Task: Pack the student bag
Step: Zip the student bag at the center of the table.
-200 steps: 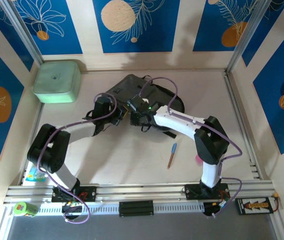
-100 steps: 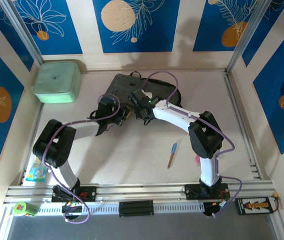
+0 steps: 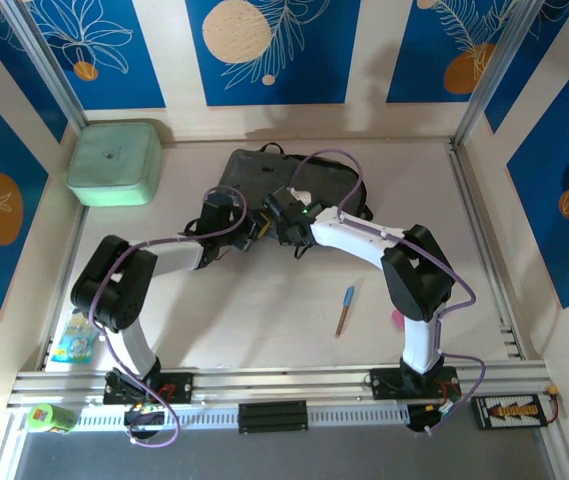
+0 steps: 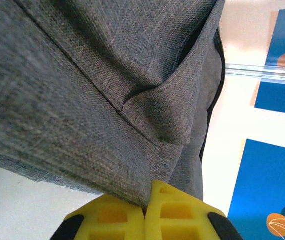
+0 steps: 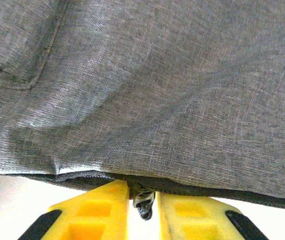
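Grey student bag [image 3: 254, 175] sits upper-centre on tabletop [image 3: 264, 320]. Its lower edge is pinched by left fingers [image 4: 114, 217], prob. to anchor it. The right fingers [image 5: 102, 210] are slightly open around what looks like the zip pull [image 5: 143, 204], prob. to open it.

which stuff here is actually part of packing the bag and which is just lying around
In the job: student bag, left gripper clamped on its edge, right gripper at its zip pull, pen likely to go in.
Lying about: mint-green box, colourful packet.
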